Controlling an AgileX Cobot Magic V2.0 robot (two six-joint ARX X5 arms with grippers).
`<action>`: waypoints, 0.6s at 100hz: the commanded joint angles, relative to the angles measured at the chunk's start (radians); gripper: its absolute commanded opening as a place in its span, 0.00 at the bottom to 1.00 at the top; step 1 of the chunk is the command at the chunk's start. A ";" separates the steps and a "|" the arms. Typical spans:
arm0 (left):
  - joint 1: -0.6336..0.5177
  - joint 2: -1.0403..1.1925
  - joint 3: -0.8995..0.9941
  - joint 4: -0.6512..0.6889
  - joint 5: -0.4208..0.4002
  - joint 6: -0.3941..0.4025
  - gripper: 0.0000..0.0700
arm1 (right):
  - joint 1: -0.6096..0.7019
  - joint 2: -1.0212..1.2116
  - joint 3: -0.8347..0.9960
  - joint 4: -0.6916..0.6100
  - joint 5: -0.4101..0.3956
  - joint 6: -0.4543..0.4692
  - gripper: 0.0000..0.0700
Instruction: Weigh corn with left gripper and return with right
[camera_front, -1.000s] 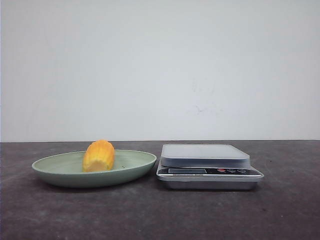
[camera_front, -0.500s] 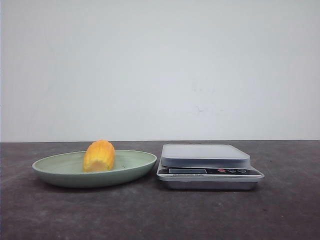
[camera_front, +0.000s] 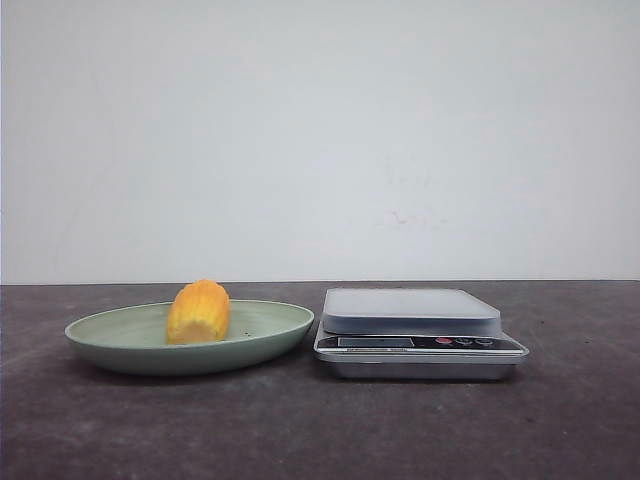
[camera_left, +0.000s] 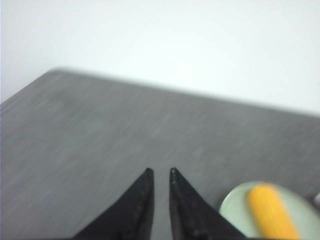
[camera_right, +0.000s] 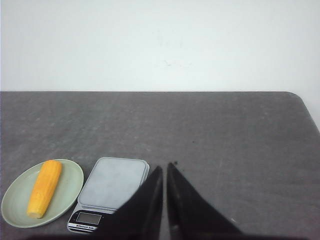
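An orange-yellow corn (camera_front: 198, 313) lies on a pale green plate (camera_front: 275, 328) at the left of the dark table. A silver kitchen scale (camera_front: 410, 310) stands just right of the plate, its platform bare. Neither gripper shows in the front view. In the left wrist view my left gripper (camera_left: 160, 171) hangs over bare table with a narrow gap between its tips and nothing in it; the corn (camera_left: 270, 210) and plate (camera_left: 232, 205) lie off to one side. My right gripper (camera_right: 165, 166) is shut and empty, beside the scale (camera_right: 112, 185); the corn (camera_right: 44, 188) and plate (camera_right: 72, 182) lie to the left of the scale.
A plain white wall rises behind the table. The table's far edge and its rounded corner (camera_right: 295, 95) show in the right wrist view. The left wrist view is blurred.
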 joint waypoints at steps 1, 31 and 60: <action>0.032 -0.031 -0.091 0.147 0.075 0.045 0.02 | 0.002 0.005 0.015 0.013 0.000 0.014 0.01; 0.122 -0.147 -0.420 0.291 0.171 0.014 0.02 | 0.002 0.005 0.015 0.013 0.000 0.014 0.01; 0.129 -0.179 -0.565 0.382 0.170 0.018 0.02 | 0.002 0.005 0.015 0.013 0.000 0.014 0.01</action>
